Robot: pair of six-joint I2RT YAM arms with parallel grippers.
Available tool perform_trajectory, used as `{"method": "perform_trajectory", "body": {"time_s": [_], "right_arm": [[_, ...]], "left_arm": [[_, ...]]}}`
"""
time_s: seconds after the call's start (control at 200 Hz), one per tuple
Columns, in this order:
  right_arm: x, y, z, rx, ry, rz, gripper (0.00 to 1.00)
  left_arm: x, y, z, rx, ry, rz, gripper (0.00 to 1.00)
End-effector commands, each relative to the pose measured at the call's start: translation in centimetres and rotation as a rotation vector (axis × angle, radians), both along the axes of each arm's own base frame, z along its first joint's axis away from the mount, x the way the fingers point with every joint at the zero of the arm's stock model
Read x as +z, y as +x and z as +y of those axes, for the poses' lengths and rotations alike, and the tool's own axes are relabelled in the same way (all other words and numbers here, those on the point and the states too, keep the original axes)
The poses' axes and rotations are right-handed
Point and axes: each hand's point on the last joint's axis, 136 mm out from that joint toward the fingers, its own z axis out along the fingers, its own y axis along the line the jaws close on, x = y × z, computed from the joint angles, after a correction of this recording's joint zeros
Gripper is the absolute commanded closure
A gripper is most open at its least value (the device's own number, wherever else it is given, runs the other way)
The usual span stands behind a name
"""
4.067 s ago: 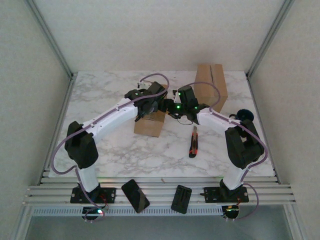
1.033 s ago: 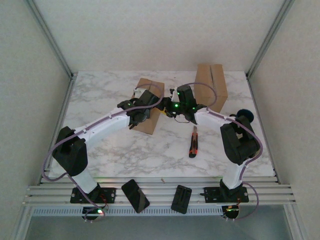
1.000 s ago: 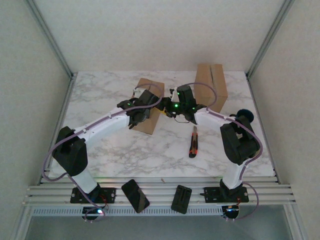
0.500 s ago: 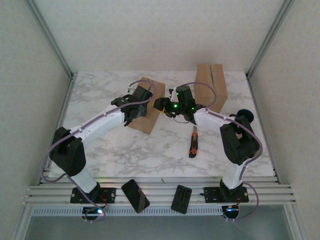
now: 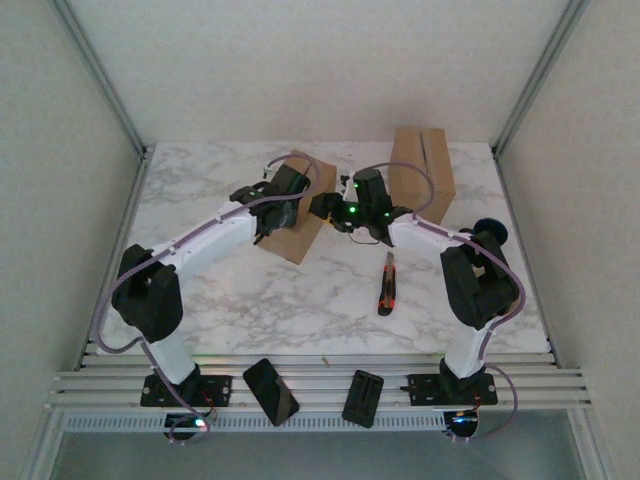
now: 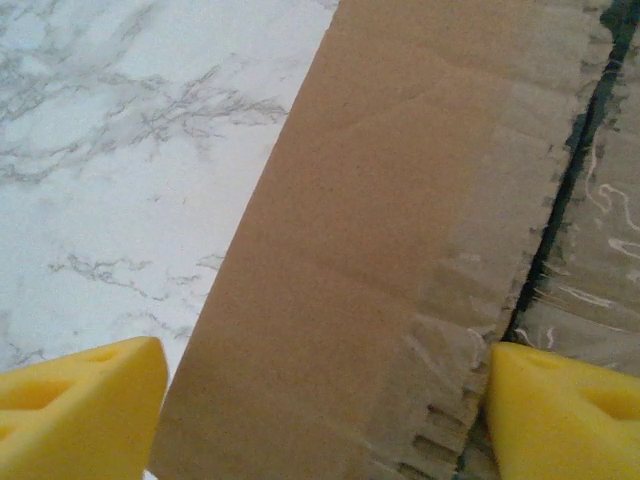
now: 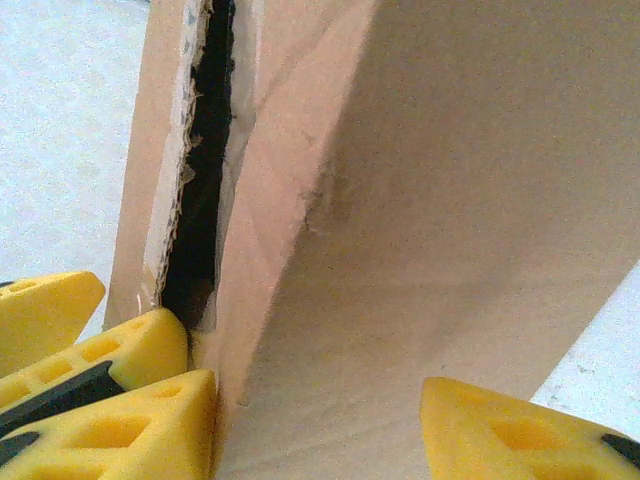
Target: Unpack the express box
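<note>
Marble surface (image 5: 250, 300) in a pale-walled bay — both arms converge on the express box (image 5: 300, 235).

The express box sits tilted near the centre of the surface, toward 12 o'clock, with a taller cardboard box (image 5: 422, 180) at its 2 o'clock and a utility knife (image 5: 386, 285) at its 4 o'clock. The left fingers (image 6: 80, 400) are spread wide over the box's top panel beside the slit tape seam (image 6: 560, 200). The right fingers (image 7: 110, 410) are also apart — one presses the flap edge by the dark opening (image 7: 205, 150), the other stands off past the brown side panel.
</note>
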Motion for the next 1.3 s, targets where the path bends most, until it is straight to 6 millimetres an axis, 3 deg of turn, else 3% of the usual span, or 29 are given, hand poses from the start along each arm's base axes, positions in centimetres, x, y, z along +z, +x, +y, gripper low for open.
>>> {"method": "perform_trajectory", "body": {"time_s": [0.0, 0.22, 0.386, 0.606, 0.991, 1.162, 1.292], "right_arm": [[-5.8, -2.1, -1.5, 0.009, -0.137, 0.165, 0.45], [-6.0, -2.1, -1.5, 0.015, -0.138, 0.165, 0.45], [-6.3, -2.2, -1.5, 0.017, -0.141, 0.173, 0.45], [-6.7, -2.3, -1.8, 0.015, -0.152, 0.181, 0.45], [-7.8, -2.8, -2.4, 0.014, -0.181, 0.201, 0.44], [-7.8, -2.8, -2.7, 0.012, -0.185, 0.201, 0.44], [-7.3, -2.6, -2.7, 0.013, -0.183, 0.193, 0.41]], "left_arm": [[-1.3, 0.9, 2.3, 0.048, 0.115, 0.015, 0.28], [-1.1, 1.4, 3.0, 0.058, 0.177, -0.005, 0.44], [1.3, 1.7, 3.2, 0.073, 0.16, -0.076, 0.56], [4.4, 1.8, 4.0, 0.104, 0.121, -0.154, 0.62], [6.2, 2.6, 6.4, 0.181, 0.081, -0.22, 0.7], [5.9, 3.0, 7.3, 0.195, 0.031, -0.207, 0.76], [4.6, 3.0, 6.6, 0.161, -0.023, -0.168, 0.87]]}}
